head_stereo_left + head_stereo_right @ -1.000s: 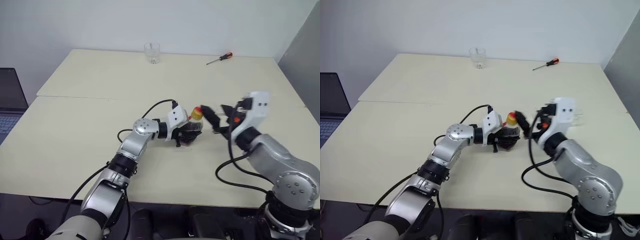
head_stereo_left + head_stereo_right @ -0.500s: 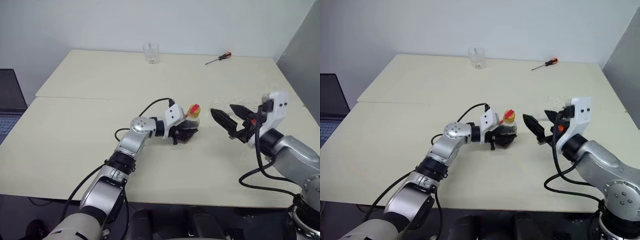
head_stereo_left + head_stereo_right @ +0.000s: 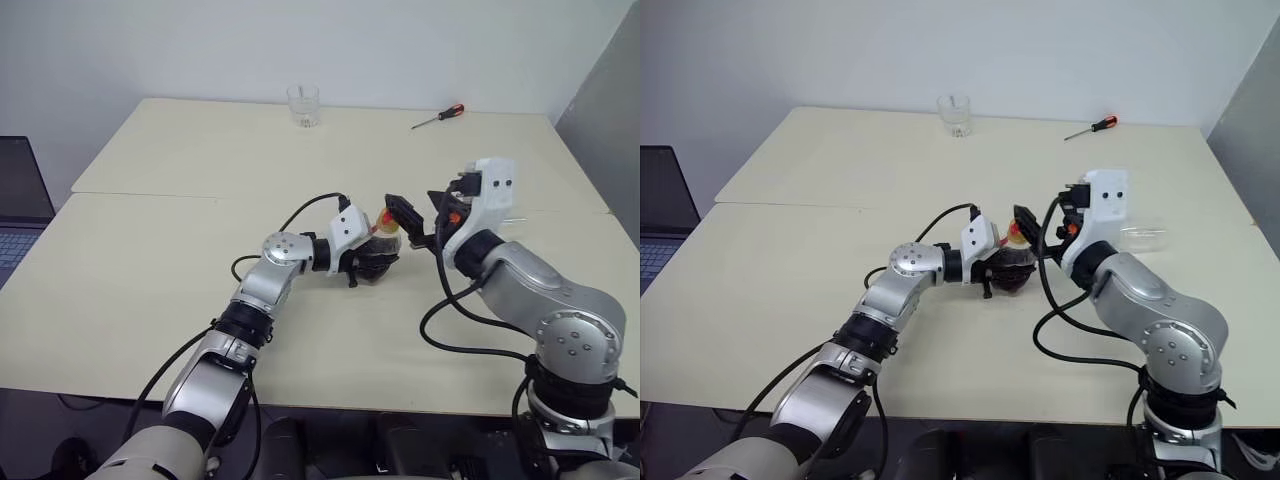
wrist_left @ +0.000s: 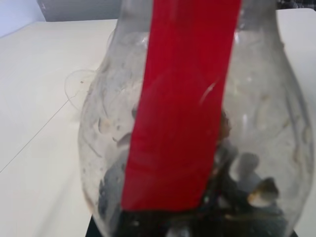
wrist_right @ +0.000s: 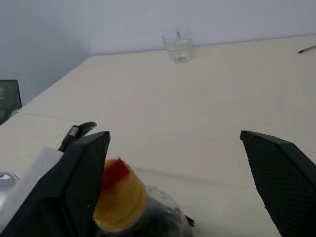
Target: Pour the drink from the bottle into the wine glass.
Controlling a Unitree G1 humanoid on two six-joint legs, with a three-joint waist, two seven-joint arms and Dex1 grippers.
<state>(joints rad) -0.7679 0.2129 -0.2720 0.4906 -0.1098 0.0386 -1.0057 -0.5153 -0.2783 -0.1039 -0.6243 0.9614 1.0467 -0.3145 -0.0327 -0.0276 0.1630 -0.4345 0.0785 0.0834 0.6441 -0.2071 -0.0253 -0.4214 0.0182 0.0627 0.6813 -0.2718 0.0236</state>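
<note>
1. Left eye view: left gripper clamps the bottle at table centre. Right gripper, fingers spread, sits at the bottle's 2 o'clock beside the yellow cap.
2. Right eye view: bare tabletop from 9 to 12 o'clock; tumbler and screwdriver near the far edge.
3. Left wrist view: bottle's red label strip; dark drink at base.
4. Right wrist view: cap beside one finger.

**Plastic, glass and matt laminate**

The bottle is seen as clear, glossy plastic with a smooth red label strip and yellow cap. The desk appears matt and smooth. The tumbler looks glassy. The right claw fingers are finely textured black.
</note>
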